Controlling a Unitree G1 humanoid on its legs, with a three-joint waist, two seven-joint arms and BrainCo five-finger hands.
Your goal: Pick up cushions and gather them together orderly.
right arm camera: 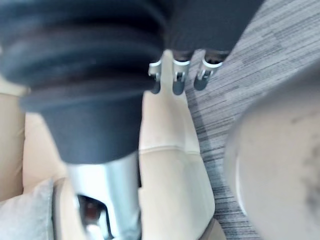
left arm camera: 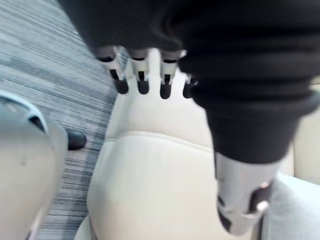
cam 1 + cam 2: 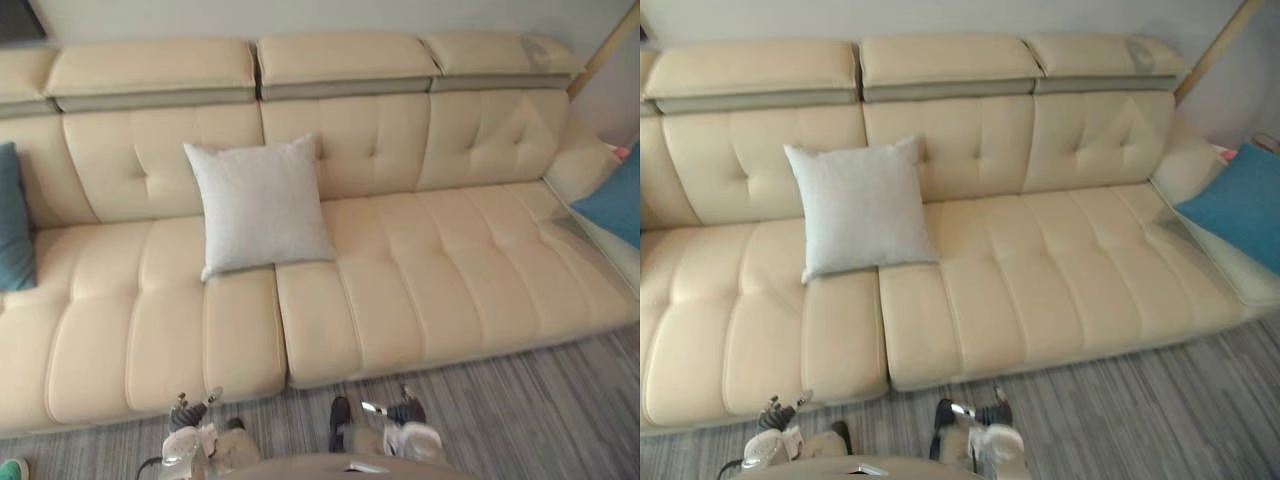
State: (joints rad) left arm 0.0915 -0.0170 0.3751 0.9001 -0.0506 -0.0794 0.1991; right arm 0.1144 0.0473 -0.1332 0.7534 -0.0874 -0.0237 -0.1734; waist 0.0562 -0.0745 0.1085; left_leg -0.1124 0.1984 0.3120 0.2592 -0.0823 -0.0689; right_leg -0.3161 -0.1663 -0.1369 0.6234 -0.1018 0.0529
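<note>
Hanging straight and empty, the fingers (image 2: 142, 86) of the left hand (image 3: 188, 412) and right hand (image 3: 405, 410) hover low before the sofa (image 3: 450, 270). Grey cushion (image 3: 258, 205) leans mid-sofa. Teal cushion (image 3: 12, 222) sits at the sofa's left end, blue cushion (image 3: 1237, 213) at its right. Gathering apparently not begun: all three well apart.

No legible text, labels, numbers or signs in any view. Surfaces checked: cream sofa (image 3: 400, 260), white cushion (image 3: 260, 205) leaning on its backrest, teal cushion (image 3: 12, 220) at the sofa's left end, blue cushion (image 3: 1235, 215) at its right end, grey striped floor (image 3: 540, 400). All plain; nothing readable on any of them.
</note>
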